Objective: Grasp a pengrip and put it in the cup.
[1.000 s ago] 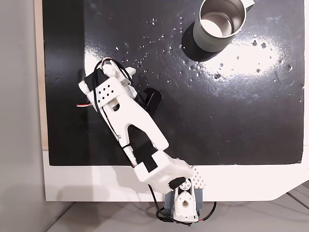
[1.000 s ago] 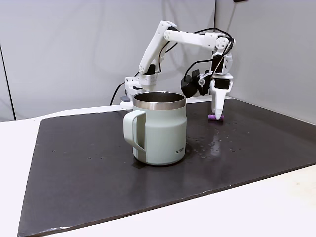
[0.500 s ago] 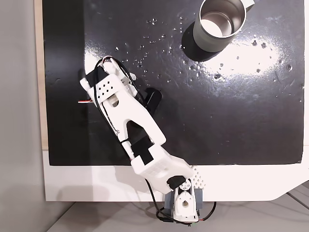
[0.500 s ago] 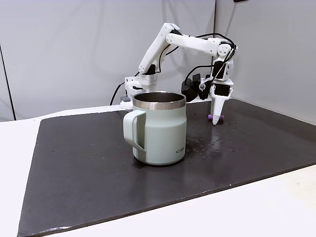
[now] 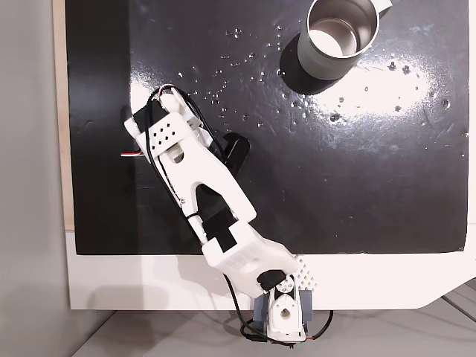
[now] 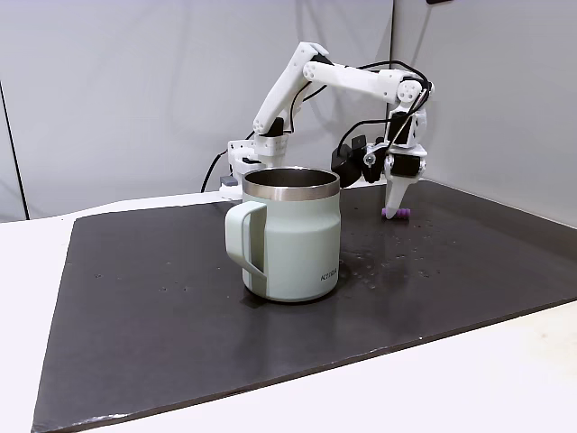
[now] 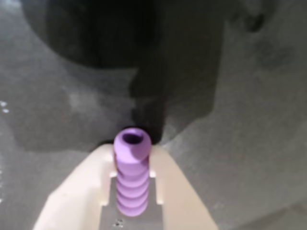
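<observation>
Fixed views show a white counter (image 5: 149,282) carrying a black, glossy rectangular mat (image 5: 312,171) (image 6: 180,307), flecked with small pale specks. On the mat stands the round grey-green metal cup (image 6: 290,233) (image 5: 341,36) with shiny steel interior, thin rim and side handle, which serves below as the landmark. The white jointed plastic arm (image 5: 201,182) (image 6: 347,77) reaches from its base at the counter edge to a spot well apart from the cup, on the far side of the mat in the side-on fixed view and toward the lower left in the top-down one.

The hand (image 6: 395,200) (image 7: 130,189) points steeply downward, its cream fingers (image 7: 76,191) pressed together on the tiny light-purple ribbed cylindrical pengrip (image 7: 131,179) (image 6: 397,213). The wrist view shows the pengrip seated between both fingers, its hollow end projecting just past the tips.

Compared with half a second ago, the side-on fixed view shows the hand at about the same height and the pengrip still down at the mat. By judgement, the grasp is made and lifting has yet to begin. Remaining steps: lift, carry across the mat to the cup, centre over its rim, release. The soft, small pengrip may slip or tilt in transit.
</observation>
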Controlling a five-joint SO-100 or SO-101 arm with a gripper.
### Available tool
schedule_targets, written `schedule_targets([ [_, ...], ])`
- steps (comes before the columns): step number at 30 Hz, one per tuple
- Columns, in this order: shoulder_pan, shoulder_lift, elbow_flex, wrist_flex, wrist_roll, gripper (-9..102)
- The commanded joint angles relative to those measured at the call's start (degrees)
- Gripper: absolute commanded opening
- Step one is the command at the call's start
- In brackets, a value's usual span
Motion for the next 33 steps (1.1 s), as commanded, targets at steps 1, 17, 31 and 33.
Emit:
schedule_targets([
  [1, 0.4, 6.2, -1.8, 0.1, -0.4, 0],
  [17, 2.2, 23.6, 0.5, 3.0, -5.7, 0],
  [31, 24.8, 34.7, -6.7, 11.5, -27.1, 0],
  [33, 27.9, 34.6, -9.1, 11.7, -30.0, 0],
])
